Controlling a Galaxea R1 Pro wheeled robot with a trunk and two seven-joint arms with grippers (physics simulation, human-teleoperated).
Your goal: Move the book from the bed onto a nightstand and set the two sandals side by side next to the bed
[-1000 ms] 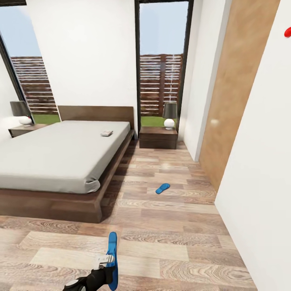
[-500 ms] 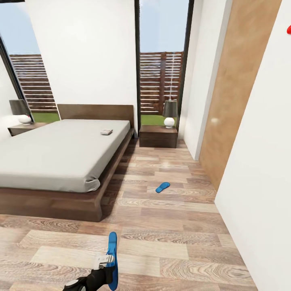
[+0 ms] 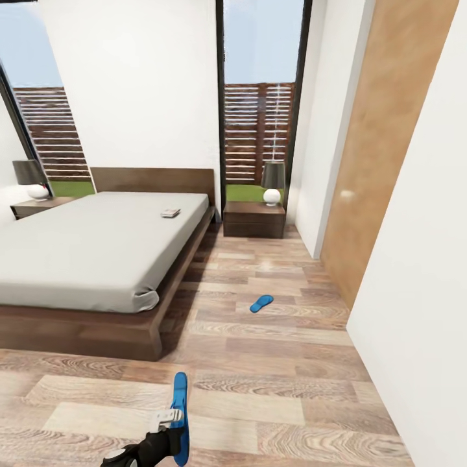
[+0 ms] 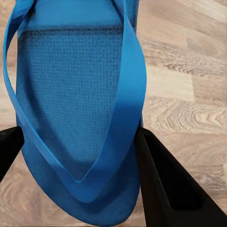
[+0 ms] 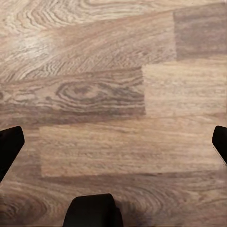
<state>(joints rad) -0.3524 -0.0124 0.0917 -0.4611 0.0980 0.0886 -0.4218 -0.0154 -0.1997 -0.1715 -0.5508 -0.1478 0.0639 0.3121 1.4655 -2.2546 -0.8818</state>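
Low in the head view, my left gripper is shut on one bright blue sandal, held on edge above the plank floor. In the left wrist view that sandal and its strap sit between the black fingers. The other sandal lies flat on the floor, right of the bed. The book rests on the mattress near the headboard. A nightstand stands right of the bed, another nightstand left of it. My right gripper hangs open over bare floor.
A lamp stands on the right nightstand and another lamp on the left one. A brown wooden door and a white wall line the right side. Tall windows are behind the bed.
The whole head view has shifted slightly as the camera moved; a red object at the top right has left the picture. The left gripper still holds the sandal the same way.
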